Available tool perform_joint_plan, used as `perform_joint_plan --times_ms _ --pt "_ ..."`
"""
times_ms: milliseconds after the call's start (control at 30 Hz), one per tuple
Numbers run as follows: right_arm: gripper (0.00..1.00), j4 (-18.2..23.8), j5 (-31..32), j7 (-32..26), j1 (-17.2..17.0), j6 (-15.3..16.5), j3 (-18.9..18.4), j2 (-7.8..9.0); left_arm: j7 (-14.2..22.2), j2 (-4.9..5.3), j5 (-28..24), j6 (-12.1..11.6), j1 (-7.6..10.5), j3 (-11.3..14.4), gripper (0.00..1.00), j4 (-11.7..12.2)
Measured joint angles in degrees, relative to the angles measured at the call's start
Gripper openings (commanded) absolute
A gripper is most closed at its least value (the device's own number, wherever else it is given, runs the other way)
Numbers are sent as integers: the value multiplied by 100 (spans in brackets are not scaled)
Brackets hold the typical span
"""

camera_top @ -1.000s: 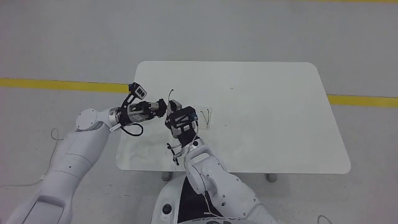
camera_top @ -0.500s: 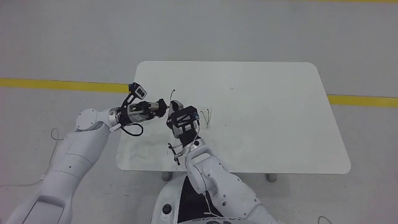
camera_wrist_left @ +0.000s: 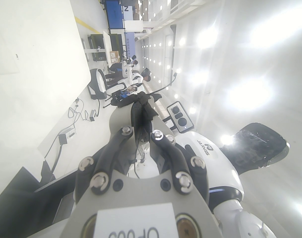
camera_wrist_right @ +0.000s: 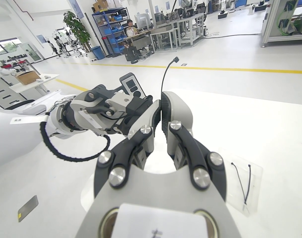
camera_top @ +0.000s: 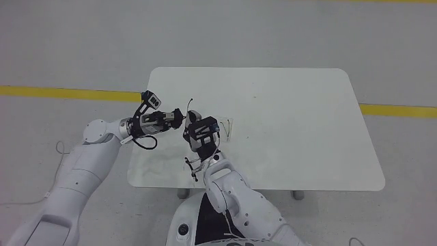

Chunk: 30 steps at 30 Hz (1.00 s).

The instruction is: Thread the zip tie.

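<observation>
Both jaws closed: right gripper [camera_wrist_right: 161, 101] pinches the zip tie [camera_wrist_right: 163, 77], which rises above; left gripper [camera_wrist_left: 141, 107] alongside.

The white table [camera_top: 307, 109] is carrying a clear flat sheet [camera_top: 226, 128] in its left half, with two black zip ties [camera_wrist_right: 237, 177] lying on it.

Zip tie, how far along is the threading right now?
Done: the zip tie is off the table, clamped in the right claw. In hand: the left claw is shut right beside it, on what I cannot tell. Left: no closed loop shows and the head stands free at the far end, so the threading itself looks undone. Two more ties lie on the table.
</observation>
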<state>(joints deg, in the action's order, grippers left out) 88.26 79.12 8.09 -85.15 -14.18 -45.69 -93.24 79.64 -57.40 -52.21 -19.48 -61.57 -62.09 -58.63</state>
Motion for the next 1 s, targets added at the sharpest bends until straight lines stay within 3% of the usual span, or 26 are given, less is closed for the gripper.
perform_joint_plan --times_ms 533,667,833,1000 --pt "100 149 -135 265 -129 39 -133 26 0 0 0 0 0 0 0 0" --pt "100 90 311 378 -155 -185 -184 64 0 0 0 0 0 0 0 0" --pt "100 78 1152 882 -257 -257 -184 216 0 0 0 0 0 0 0 0" --pt "100 -438 1081 1642 345 -545 234 609 0 0 0 0 0 0 0 0"
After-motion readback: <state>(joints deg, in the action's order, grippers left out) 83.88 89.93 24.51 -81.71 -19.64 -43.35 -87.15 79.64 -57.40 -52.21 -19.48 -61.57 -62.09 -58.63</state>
